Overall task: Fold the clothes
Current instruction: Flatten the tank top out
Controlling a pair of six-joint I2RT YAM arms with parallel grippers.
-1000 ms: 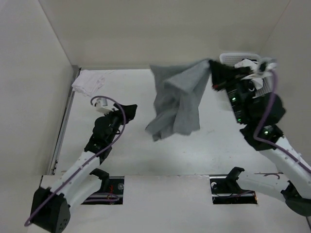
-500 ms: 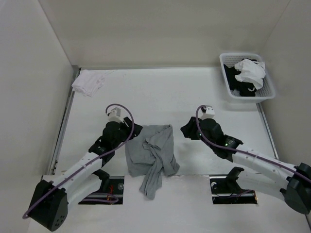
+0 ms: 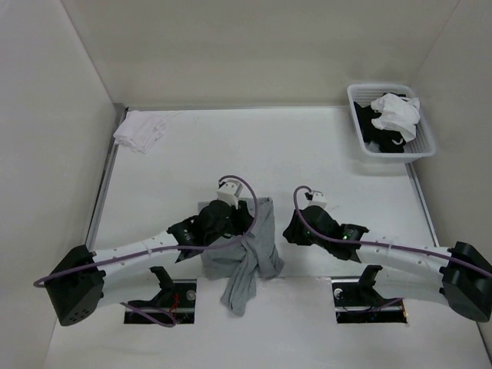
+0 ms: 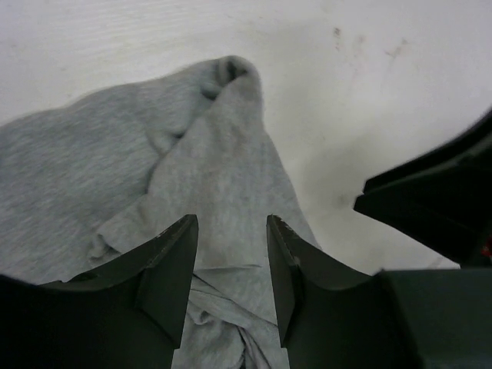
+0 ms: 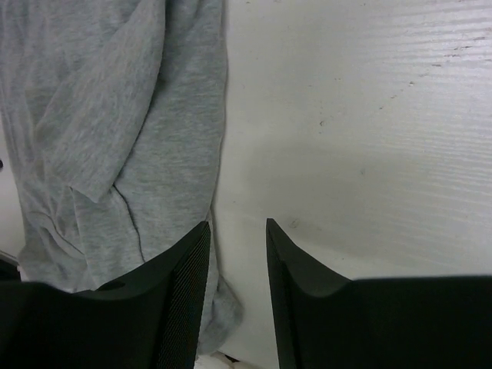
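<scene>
Grey top [image 3: 261,246] lies crumpled at the near edge of the table [image 3: 307,146], between the two arms, with one tail seeming to trail over that edge. We judge the folding proper not yet begun: the garment is bunched and twisted, so the step in hand is to spread it flat.

Going from the left, a white cloth bundle [image 3: 140,129] sits in the far left corner, well apart from the work. The left arm reaches low and long from its base across the table, its wrist turned down over the top's left half. The left end effector [image 4: 229,231] has its fingers parted at a middling width, with grey knit showing below the gap and a raised fold just beyond it; we see nothing pinched between them.

On the garment's right side, the right arm lies stretched low toward the middle. The right end effector [image 5: 237,231] is likewise parted at a middling width and holds nothing, poised over the line where the top's right edge meets bare table. Far right, a basket [image 3: 355,104] holds black and white garments, untouched.

The next move, as we see it, calls for both end effectors to close on the top's right side, the left one moving across to it, then draw apart to flatten the cloth away from the table's edge.
</scene>
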